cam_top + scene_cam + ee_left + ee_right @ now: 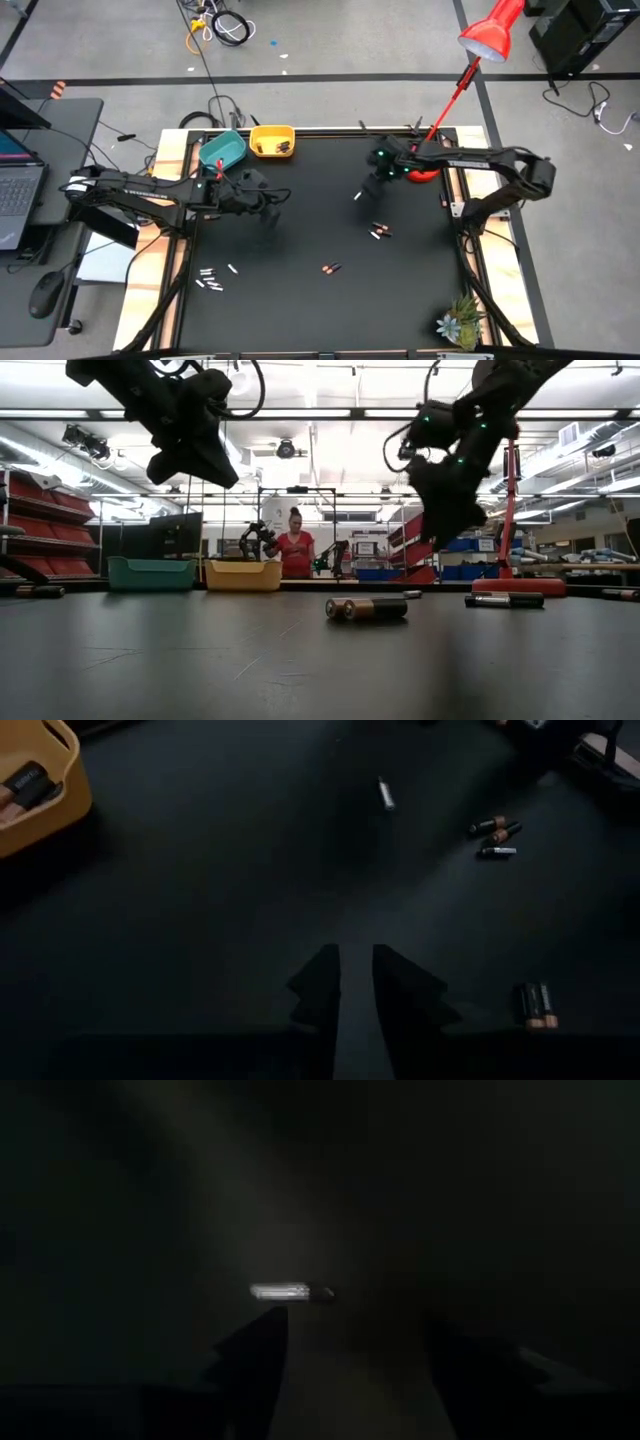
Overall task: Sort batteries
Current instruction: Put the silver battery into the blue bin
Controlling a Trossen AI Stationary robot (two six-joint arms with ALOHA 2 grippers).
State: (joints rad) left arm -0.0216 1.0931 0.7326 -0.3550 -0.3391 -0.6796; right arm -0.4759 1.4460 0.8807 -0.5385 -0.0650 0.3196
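Batteries lie scattered on the black table (300, 300). A silver battery (357, 196) (290, 1291) lies just beyond my right gripper (373, 186) (360, 1345), which hangs open and wide above the table. A small cluster (378, 232) (495, 832) and a dark copper-ended pair (331, 268) (366, 608) lie nearer the front. Several whitish ones (210, 281) lie at the near left. My left gripper (270, 203) (357, 982) hovers near the bowls, its fingers a narrow gap apart with nothing seen between them.
A teal bowl (222, 150) and a yellow bowl (272, 141) holding dark batteries stand at the far left corner. A red lamp's base (425, 172) and pole stand at the far right. A small plant (460, 322) stands at the near right. A person (295, 552) stands behind the table.
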